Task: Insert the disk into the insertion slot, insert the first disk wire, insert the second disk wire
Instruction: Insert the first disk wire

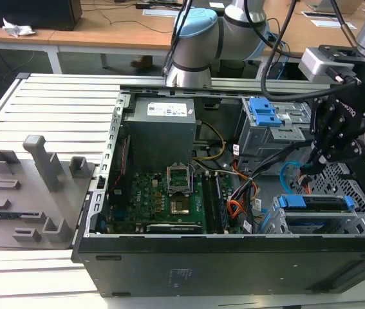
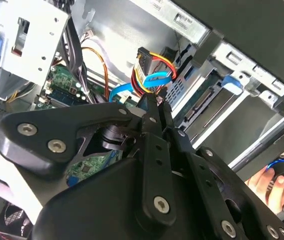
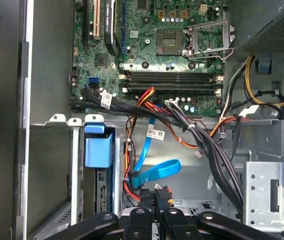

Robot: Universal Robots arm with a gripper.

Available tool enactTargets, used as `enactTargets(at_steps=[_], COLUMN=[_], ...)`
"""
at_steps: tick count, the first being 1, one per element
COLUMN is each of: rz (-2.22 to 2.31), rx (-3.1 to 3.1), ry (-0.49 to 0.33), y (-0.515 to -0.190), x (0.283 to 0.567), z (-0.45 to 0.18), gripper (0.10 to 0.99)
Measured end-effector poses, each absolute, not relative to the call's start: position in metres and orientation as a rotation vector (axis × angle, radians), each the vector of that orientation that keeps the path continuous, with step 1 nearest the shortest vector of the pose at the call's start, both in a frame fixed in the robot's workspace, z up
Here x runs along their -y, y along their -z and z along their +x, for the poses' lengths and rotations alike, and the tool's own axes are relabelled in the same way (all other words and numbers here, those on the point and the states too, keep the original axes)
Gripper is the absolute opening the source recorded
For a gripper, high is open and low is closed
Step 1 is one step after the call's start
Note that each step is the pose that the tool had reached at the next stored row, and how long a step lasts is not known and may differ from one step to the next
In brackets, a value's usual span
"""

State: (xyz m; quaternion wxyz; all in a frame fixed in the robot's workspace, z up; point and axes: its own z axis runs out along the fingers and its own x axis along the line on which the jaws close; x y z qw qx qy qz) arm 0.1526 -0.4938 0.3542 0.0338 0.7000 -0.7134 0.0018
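The disk [image 1: 315, 203], silver in its blue carrier, lies in the insertion slot [image 1: 357, 188] of the perforated grey cage at the case's corner on the exterior view's right. Its rear end faces the case's inside [image 2: 205, 104], and the blue carrier tab [image 3: 98, 150] stands at the cage mouth. My gripper [image 1: 317, 161] hangs just above and behind the disk. Its fingers [image 3: 154, 200] stand pressed together on a black plug [image 3: 163, 191] joined to red, yellow and orange wires. A flat blue disk wire [image 3: 154, 172] loops beside them. The same plug and blue wire [image 2: 154, 78] appear past the fingertips [image 2: 152, 102].
The open black case holds the motherboard [image 1: 163, 193], the power supply [image 1: 159, 125] and a taller grey cage with a blue clip [image 1: 264, 112]. Black cable bundles [image 3: 207, 145] cross beside the gripper. A grey fixture plate [image 1: 28, 187] lies outside. A person's hand [image 2: 274, 185] rests near the case.
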Motion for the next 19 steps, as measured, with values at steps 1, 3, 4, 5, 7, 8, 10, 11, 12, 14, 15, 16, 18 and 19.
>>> enactTargets(at_steps=[1,3,4,5,7,8,10,11,12,14,15,16,18,19], rz=[2.153,2.153,2.153,2.153,2.153,2.153,2.153,2.153,2.153,2.153,2.153,2.153,2.153,2.153], rx=[2.194,2.194,2.194,2.194,2.194,2.194,2.194,2.194,2.194,2.194,2.194,2.194,2.194,2.194], ry=[-0.005,-0.005,-0.005,-0.005,-0.005,-0.005,-0.005,-0.005,-0.005,-0.005,-0.005,-0.005,-0.005,-0.005], y=[-0.354,-0.354,-0.354,-0.354,-0.354,-0.354,-0.354,-0.354,-0.353,-0.353,-0.353,-0.353,-0.353,-0.353], x=[0.494,0.495,0.497,0.5,0.508,0.51,0.514,0.515,0.516,0.519,0.52,0.521,0.524,0.527], z=[0.154,0.154,0.154,0.154,0.154,0.154,0.154,0.154,0.154,0.154,0.154,0.154,0.154,0.154], gripper=[0.161,0.161,0.161,0.161,0.161,0.161,0.161,0.161,0.161,0.161,0.161,0.161,0.161,0.161])
